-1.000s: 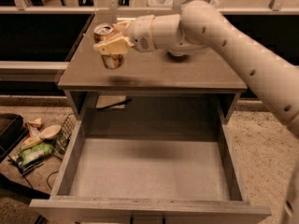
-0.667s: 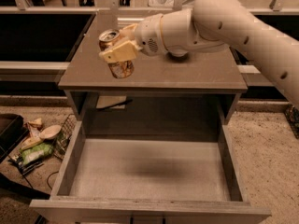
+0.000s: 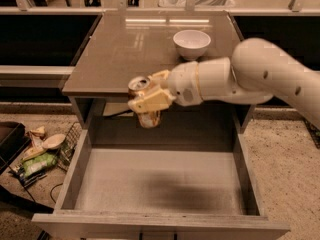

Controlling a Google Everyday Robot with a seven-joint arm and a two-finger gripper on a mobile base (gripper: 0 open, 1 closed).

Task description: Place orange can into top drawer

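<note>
Camera view: the gripper (image 3: pixel 143 91) sits left of centre in the frame, at the front edge of the table (image 3: pixel 125 54), at the end of a pale arm (image 3: pixel 260 76) entering from the right. Its fingers (image 3: pixel 152 101) pinch the orange can (image 3: pixel 149 118): one crosses the can's front, the other lies behind its top, and the can tilts between them. The can hangs above the back of the open top drawer (image 3: pixel 150 184). A white bowl (image 3: pixel 191 43) stands on the table in the upper middle.

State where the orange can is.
Camera view: the orange can is in the hand, left of centre, above the back of the open top drawer.
</note>
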